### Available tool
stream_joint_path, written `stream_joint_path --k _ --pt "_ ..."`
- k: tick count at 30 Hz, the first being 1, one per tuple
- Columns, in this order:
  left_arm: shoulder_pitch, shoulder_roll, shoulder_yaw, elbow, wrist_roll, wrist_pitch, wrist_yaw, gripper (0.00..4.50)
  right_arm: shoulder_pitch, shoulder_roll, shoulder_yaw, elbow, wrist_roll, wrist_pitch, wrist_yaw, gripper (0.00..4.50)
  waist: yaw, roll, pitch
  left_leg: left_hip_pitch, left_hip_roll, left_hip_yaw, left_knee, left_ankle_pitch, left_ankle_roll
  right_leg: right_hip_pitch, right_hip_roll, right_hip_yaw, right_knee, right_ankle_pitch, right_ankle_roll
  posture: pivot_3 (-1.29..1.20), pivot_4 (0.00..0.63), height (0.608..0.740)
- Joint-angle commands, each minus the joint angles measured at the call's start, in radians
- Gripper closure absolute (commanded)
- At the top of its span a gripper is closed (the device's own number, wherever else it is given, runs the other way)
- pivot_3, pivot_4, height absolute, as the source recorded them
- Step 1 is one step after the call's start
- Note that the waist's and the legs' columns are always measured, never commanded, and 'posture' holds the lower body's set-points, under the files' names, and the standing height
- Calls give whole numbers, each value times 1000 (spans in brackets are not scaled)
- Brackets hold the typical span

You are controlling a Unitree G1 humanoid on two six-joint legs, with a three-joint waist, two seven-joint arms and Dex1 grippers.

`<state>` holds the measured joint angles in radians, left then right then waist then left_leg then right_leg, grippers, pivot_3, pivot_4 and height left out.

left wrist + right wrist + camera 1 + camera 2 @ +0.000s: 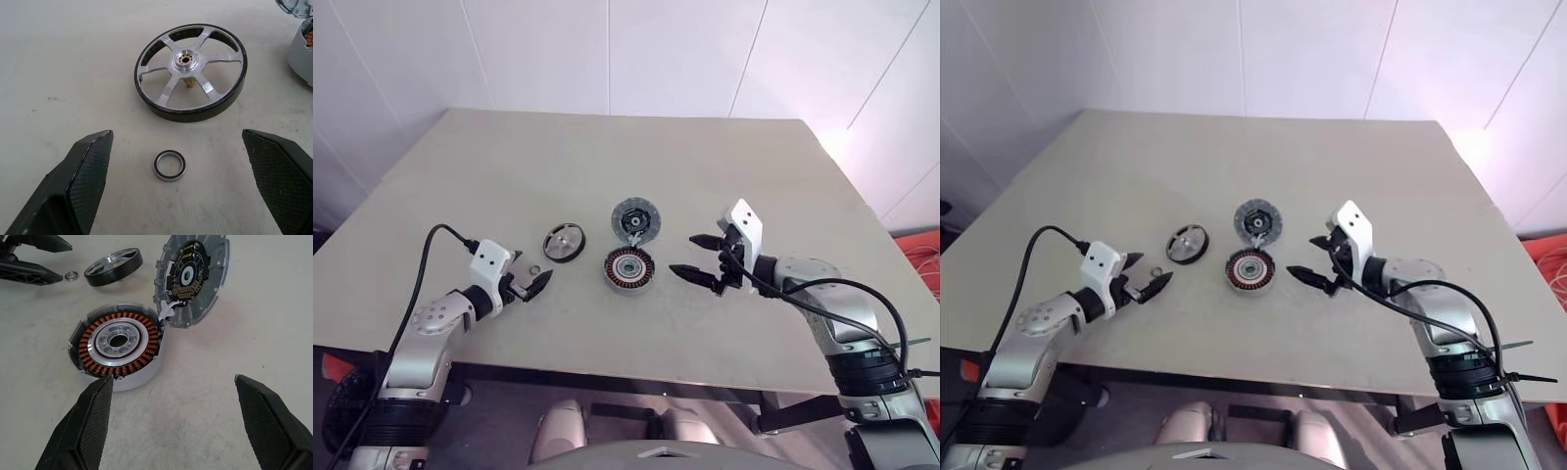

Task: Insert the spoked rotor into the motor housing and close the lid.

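Lying spokes-up on the counter (460, 186), spoked rotor (190, 72) with small ring (169, 165) beside; motor housing (117, 345) faces up, lid (193, 279) tilted open; both jaws wide, empty.

Two shiny silver robot arms

Each arm (435, 328) is grey metal with a black cable, a white box at the wrist, and a gripper (704, 260) with two pointy black fingers (83, 171).
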<state>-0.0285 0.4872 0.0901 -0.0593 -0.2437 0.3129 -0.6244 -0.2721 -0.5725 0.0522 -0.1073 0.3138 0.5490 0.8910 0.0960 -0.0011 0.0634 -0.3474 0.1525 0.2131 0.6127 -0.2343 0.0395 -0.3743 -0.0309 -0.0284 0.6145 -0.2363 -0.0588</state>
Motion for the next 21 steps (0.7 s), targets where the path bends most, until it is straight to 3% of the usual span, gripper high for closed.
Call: stream_joint_path --k 1,21 --pt "-4 11 17 -38 -10 -10 -3 16 -24 -6 -1 -32 1 -9 -9 0 0 0 0 0 0 0 0 0 0 0 0 0 0 1 -1 0 0 740" --pt "10 -20 1 -33 -10 -9 8 16 -55 10 8 -4 -10 -16 -38 0 0 0 0 -1 0 -4 -1 0 0 3 0 -3 -5 3 -5 0 0 740"
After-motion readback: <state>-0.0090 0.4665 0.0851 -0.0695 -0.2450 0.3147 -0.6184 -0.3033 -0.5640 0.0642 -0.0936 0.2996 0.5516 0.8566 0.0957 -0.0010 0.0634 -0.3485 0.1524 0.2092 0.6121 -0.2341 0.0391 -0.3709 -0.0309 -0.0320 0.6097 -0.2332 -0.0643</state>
